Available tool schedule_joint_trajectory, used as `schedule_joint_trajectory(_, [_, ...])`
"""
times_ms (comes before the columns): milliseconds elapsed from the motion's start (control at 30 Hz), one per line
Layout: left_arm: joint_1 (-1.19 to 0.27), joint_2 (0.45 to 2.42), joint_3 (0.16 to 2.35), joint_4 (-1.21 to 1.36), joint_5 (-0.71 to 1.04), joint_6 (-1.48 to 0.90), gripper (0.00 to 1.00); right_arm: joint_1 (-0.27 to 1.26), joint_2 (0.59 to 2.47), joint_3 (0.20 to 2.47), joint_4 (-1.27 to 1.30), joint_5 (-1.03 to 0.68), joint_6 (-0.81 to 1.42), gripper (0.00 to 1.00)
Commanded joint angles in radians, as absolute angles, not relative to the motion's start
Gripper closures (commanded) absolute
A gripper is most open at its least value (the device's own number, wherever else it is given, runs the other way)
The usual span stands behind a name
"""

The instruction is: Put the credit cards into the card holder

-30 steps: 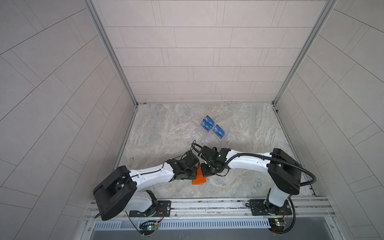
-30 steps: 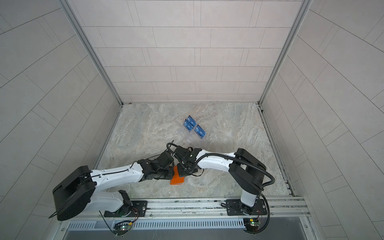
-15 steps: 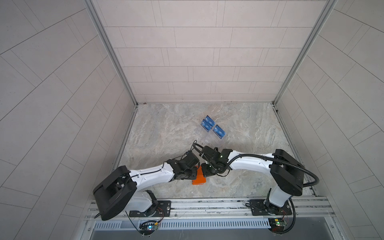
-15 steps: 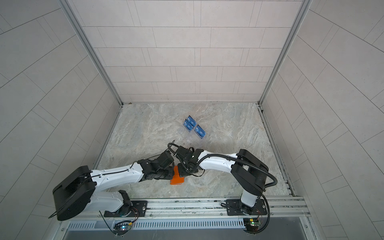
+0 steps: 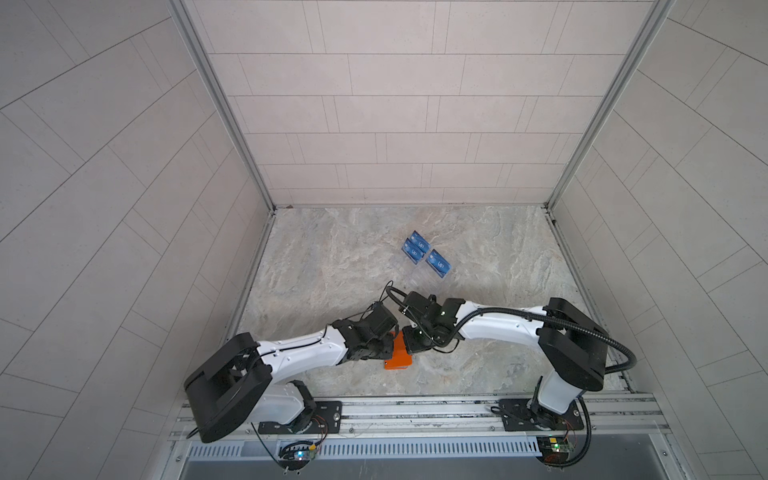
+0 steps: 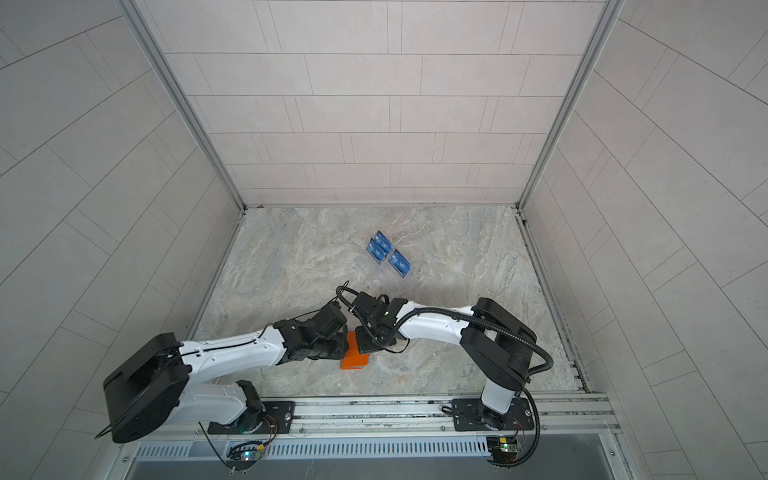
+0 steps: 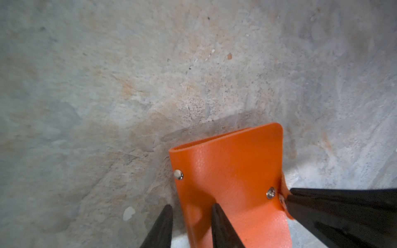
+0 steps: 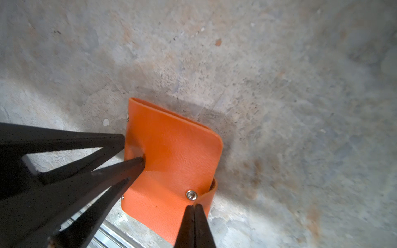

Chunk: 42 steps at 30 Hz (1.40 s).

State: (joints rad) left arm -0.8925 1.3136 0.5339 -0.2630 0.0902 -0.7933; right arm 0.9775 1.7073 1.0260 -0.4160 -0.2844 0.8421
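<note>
The orange card holder (image 5: 400, 361) (image 6: 354, 360) lies closed on the stone table near its front edge, between both arms. My left gripper (image 7: 191, 207) is open: one finger presses a dent into the cover (image 8: 176, 154) and the other sits on the table just off the holder's riveted edge. My right gripper (image 8: 194, 206) is shut on the end of the holder's snap tab (image 8: 211, 189), right by the metal snap. Blue credit cards (image 5: 413, 248) (image 6: 400, 264) stand farther back, apart from both grippers.
A clear acrylic stand (image 5: 419, 276) holds the blue cards at mid-table. Tiled walls close in the table on three sides. An aluminium rail (image 5: 415, 409) with both arm bases runs along the front edge, close to the holder.
The right arm's elbow has shifted very slightly. Both grippers and the card holder stay where they were.
</note>
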Motion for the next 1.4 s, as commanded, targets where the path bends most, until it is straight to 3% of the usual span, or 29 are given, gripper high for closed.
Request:
schedule_joint_trajectory(0, [-0.906, 1.327, 0.474, -0.264, 0.174, -0.804, 0.63, 0.98, 1.725, 1.021, -0.322, -0.297, 0.853, 1.0])
schedule_joint_trajectory(300, [-0.866, 1.229, 0.414, -0.143, 0.256, -0.828, 0.52, 0.977, 1.726, 0.999, -0.324, -0.296, 0.856, 1.0])
schedule_joint_trajectory(867, [-0.866, 1.322, 0.439, -0.277, 0.171, -0.755, 0.59, 0.948, 1.698, 0.969, -0.265, -0.326, 0.865, 1.0])
schedule_joint_trajectory(1367, [-0.887, 1.345, 0.44, -0.26, 0.164, -0.767, 0.59, 0.945, 1.654, 0.935, -0.208, -0.277, 0.888, 1.0])
